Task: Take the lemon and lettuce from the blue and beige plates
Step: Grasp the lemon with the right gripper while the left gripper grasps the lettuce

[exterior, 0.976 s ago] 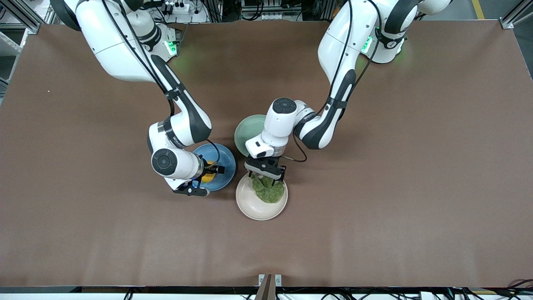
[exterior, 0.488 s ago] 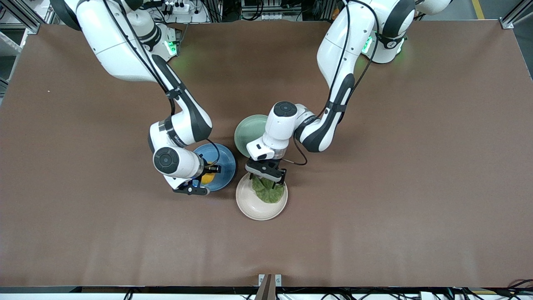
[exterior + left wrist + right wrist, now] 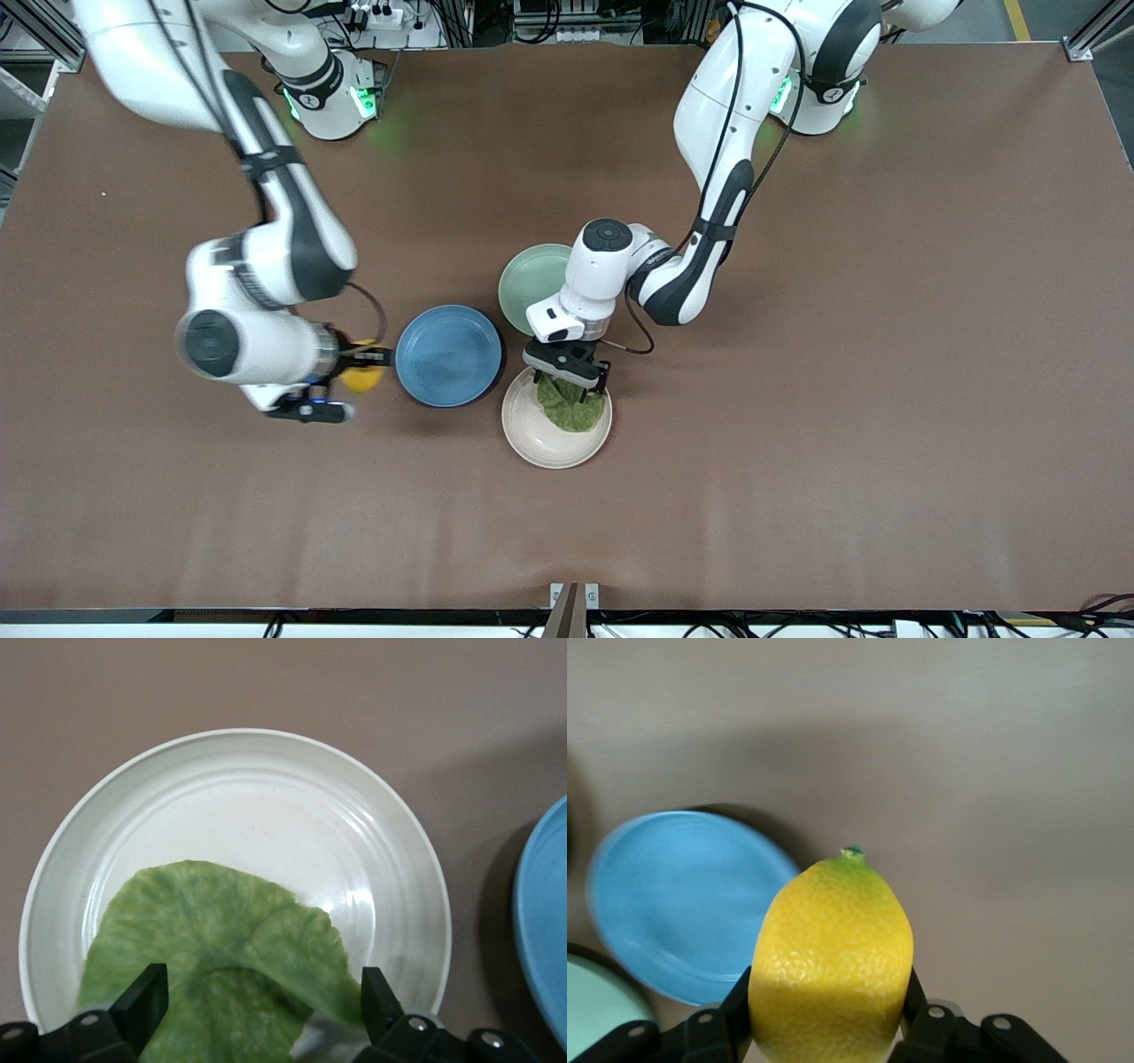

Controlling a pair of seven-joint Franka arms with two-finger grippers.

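My right gripper (image 3: 356,381) is shut on the yellow lemon (image 3: 361,376) and holds it in the air over bare table, beside the blue plate (image 3: 447,355) toward the right arm's end. In the right wrist view the lemon (image 3: 831,961) fills the space between the fingers and the blue plate (image 3: 673,904) is bare. My left gripper (image 3: 567,379) is open, low over the beige plate (image 3: 554,443), its fingers (image 3: 142,1001) on either side of the green lettuce (image 3: 571,408). The lettuce (image 3: 217,966) lies on the beige plate (image 3: 266,797).
A pale mint-green plate (image 3: 530,279) sits farther from the front camera than the other two plates, partly under the left arm. Brown table surface (image 3: 797,399) spreads around the plates on all sides.
My right gripper has lifted the lemon off the blue plate and carried it toward the right arm's end of the table. The left gripper has stayed over the lettuce.
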